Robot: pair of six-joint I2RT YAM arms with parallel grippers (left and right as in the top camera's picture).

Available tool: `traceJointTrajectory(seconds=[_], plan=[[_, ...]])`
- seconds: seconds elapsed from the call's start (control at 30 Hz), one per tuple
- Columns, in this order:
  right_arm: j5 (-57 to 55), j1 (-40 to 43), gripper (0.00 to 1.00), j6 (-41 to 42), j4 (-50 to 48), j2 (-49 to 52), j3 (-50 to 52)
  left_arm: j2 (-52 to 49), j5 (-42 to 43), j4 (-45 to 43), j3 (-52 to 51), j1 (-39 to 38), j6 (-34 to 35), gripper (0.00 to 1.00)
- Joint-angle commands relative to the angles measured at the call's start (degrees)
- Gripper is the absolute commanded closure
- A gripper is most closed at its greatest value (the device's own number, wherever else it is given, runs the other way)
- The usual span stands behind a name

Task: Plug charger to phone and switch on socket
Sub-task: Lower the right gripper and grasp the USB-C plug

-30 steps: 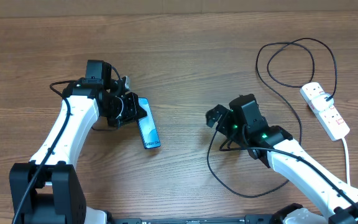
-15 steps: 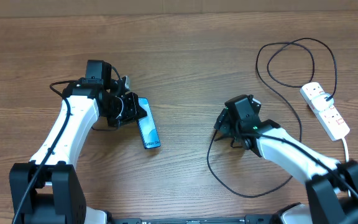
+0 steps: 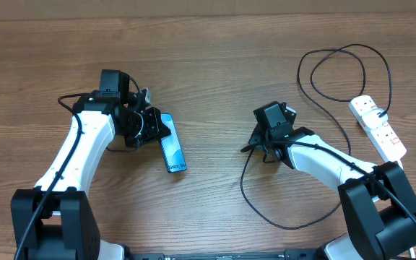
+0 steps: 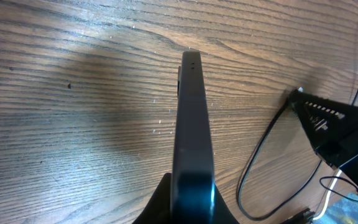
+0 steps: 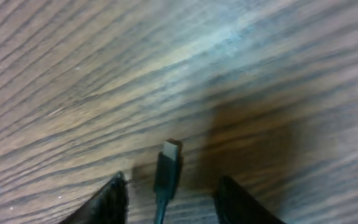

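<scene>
My left gripper point(image 3: 157, 130) is shut on the upper end of the phone point(image 3: 172, 146), whose blue-teal screen faces up in the overhead view. In the left wrist view the phone point(image 4: 191, 118) shows edge-on, running away from my left gripper point(image 4: 191, 202). The charger is a thin black cable point(image 3: 245, 189) looping across the table. Its plug tip point(image 5: 168, 163) lies on the wood between the fingertips point(image 5: 117, 194) of my right gripper point(image 5: 174, 191). That gripper is open, with a gap on each side of the tip. The socket point(image 3: 378, 128) lies at the far right.
A thick white cord point(image 3: 403, 184) runs from the socket toward the table's front edge. The black cable forms a big loop point(image 3: 341, 72) at the back right. In the left wrist view, the right arm point(image 4: 340, 134) stands to the right of the phone.
My right arm has turned and settled over the cable's plug tip, and its jaws have narrowed around it. The left arm and the phone have not moved.
</scene>
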State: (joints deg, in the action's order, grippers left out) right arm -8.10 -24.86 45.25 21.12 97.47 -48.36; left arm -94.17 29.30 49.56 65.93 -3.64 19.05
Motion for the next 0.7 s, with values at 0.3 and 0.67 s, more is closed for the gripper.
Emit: traceJointTrajectory(seconds=[0.3, 0.67], plan=[[0.4, -0.3, 0.83, -0.2, 4.7, 1.6, -0.9, 0.5, 2.5, -0.4, 0.4, 0.2, -0.2, 0.96], [-1.3, -0.3, 0.75, -3.6, 4.9, 4.7, -0.8, 0.5, 2.4, -0.9, 0.4, 0.2, -0.2, 0.95]])
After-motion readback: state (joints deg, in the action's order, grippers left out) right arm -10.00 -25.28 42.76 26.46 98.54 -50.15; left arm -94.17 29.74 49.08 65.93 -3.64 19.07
